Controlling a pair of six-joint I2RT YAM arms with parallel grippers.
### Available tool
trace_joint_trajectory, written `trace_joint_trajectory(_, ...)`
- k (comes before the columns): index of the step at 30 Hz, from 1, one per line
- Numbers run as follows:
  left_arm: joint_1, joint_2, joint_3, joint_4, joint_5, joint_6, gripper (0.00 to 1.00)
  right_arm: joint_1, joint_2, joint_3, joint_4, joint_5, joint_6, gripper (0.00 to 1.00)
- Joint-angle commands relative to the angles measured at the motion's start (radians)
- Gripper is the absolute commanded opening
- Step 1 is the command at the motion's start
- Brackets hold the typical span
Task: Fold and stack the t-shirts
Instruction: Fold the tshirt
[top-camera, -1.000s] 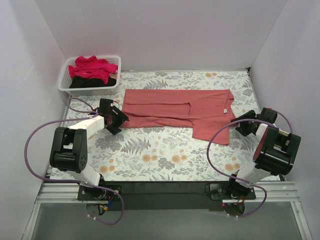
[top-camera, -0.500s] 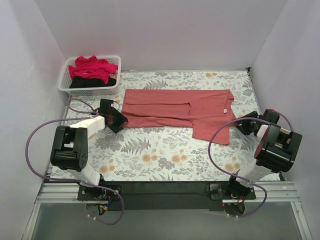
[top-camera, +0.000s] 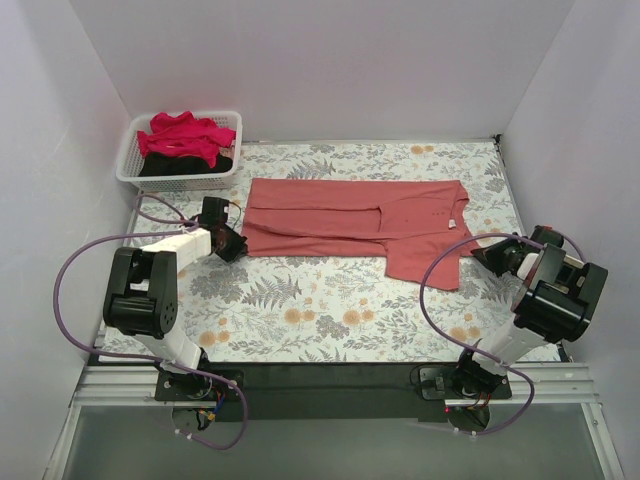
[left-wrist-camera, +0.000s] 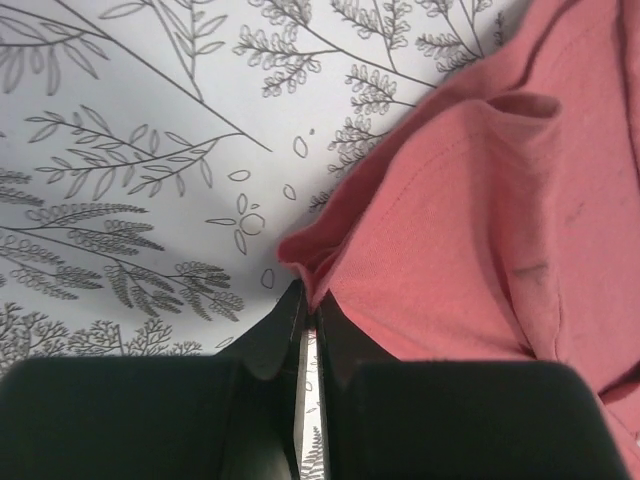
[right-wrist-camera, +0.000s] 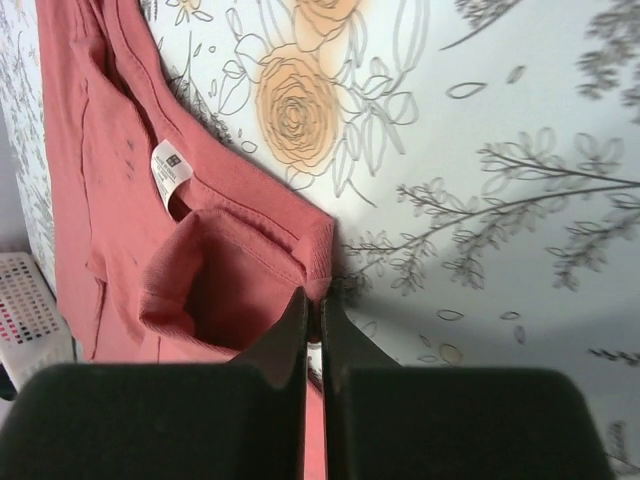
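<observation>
A dusty coral-red t-shirt (top-camera: 350, 225) lies spread across the floral table, half folded lengthwise, with one flap hanging toward the front right. My left gripper (top-camera: 238, 243) is at its left corner, shut on a pinch of the hem (left-wrist-camera: 308, 296). My right gripper (top-camera: 478, 252) is at the right end, shut on the cloth edge beside the collar (right-wrist-camera: 318, 288). The white neck label (right-wrist-camera: 170, 170) shows in the right wrist view. A crimson-pink t-shirt (top-camera: 182, 135) sits on top of a black t-shirt (top-camera: 190, 165) at the back left.
A white slatted basket (top-camera: 175, 182) at the back left corner holds the other two t-shirts. White walls close in the table on the left, back and right. Purple cables loop beside both arm bases.
Both grippers went from open to shut on the coral t-shirt's ends. The left one slid in to the left corner. The right arm shifted slightly right.
</observation>
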Motion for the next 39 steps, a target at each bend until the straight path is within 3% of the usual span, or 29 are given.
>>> trace_joint_trajectory(1, 0.016, 0.009, 0.002, -0.165, -0.137, 0.032, 0.0, -0.051, -0.037, -0.024, -0.03, 0.034, -0.043, 0.01)
trace_joint_trajectory(12, 0.019, -0.082, -0.049, -0.224, -0.159, 0.058, 0.01, -0.059, -0.097, -0.01, -0.15, 0.122, -0.092, 0.01)
trace_joint_trajectory(14, 0.019, -0.082, -0.052, -0.221, -0.143, 0.058, 0.11, -0.059, -0.097, -0.011, -0.171, 0.116, -0.095, 0.01)
trace_joint_trajectory(19, 0.019, -0.129, -0.044, -0.221, -0.087, 0.088, 0.36, -0.007, -0.181, -0.017, -0.225, 0.125, -0.133, 0.36)
trace_joint_trajectory(20, 0.017, -0.143, -0.044, -0.221, -0.085, 0.095, 0.46, 0.011, -0.198, -0.019, -0.237, 0.154, -0.145, 0.46)
trace_joint_trajectory(23, 0.017, -0.205, -0.034, -0.231, -0.074, 0.13, 0.6, 0.09, -0.27, -0.034, -0.289, 0.242, -0.156, 0.56)
trace_joint_trajectory(27, 0.016, -0.299, -0.017, -0.242, -0.091, 0.196, 0.71, 0.163, -0.395, -0.068, -0.351, 0.353, -0.172, 0.61)
trace_joint_trajectory(29, 0.016, -0.327, -0.005, -0.236, -0.102, 0.254, 0.71, 0.228, -0.451, -0.076, -0.386, 0.405, -0.179, 0.64)
trace_joint_trajectory(33, 0.016, -0.415, 0.014, -0.232, -0.258, 0.329, 0.72, 0.331, -0.462, -0.062, -0.478, 0.467, -0.204, 0.65)
trace_joint_trajectory(39, 0.016, -0.484, -0.072, -0.149, -0.24, 0.358, 0.72, 0.418, -0.537, -0.062, -0.592, 0.55, -0.228, 0.65)
